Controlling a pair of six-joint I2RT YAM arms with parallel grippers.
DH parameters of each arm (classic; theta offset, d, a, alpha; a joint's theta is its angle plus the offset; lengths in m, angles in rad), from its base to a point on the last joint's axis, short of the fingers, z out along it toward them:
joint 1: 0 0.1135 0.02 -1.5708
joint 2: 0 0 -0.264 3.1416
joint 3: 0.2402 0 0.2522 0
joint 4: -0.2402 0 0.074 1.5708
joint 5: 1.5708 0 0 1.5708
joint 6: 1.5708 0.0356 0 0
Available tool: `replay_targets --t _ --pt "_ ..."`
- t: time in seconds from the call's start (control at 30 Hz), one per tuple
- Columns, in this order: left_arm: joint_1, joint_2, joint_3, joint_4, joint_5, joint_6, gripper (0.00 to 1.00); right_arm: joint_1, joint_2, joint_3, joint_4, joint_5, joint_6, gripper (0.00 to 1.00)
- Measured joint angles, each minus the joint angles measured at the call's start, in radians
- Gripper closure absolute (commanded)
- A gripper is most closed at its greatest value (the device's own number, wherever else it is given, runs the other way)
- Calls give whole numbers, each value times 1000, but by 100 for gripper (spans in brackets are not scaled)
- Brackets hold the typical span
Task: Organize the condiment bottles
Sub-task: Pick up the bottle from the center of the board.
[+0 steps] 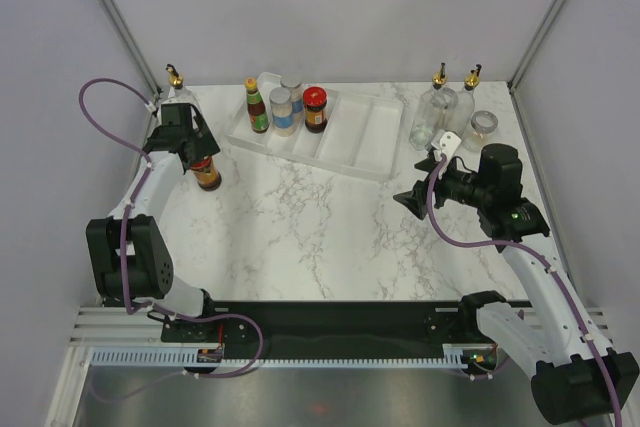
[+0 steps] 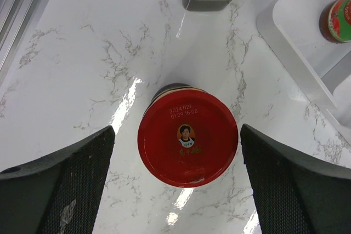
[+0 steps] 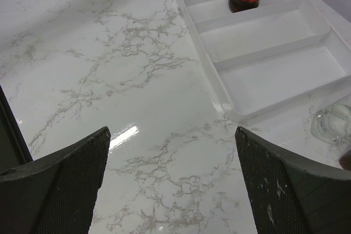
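The left pincer hung released, its two fingers spread wide on either side of a red-lidded jar. The jar stood upright on the marble worktop between them, and neither finger touched it. Just beyond that pincer stood one tall glass cruet with a gold spout.

Off to the same pincer's right lay the white tray, split into long compartments. Four containers stood upright in the end nearer that pincer: one orange-capped sauce bottle, two silver-lidded spice jars and a second red-lidded jar.

The right pincer was also released, with its fingers apart over bare worktop and grasping nothing. The tray's other end lay just ahead of it. Beside that pincer, toward the back wall, stood two more cruets close together, with one short clear jar next to them.

Counted in all: three cruets, two red-lidded jars, two spice jars, one sauce bottle and one short clear jar.
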Motion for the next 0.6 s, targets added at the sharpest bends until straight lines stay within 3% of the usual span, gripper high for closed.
replay_targets --t 0.6 --pt "0 -4 -11 0 0 0 3 0 -4 0 0 0 0 2"
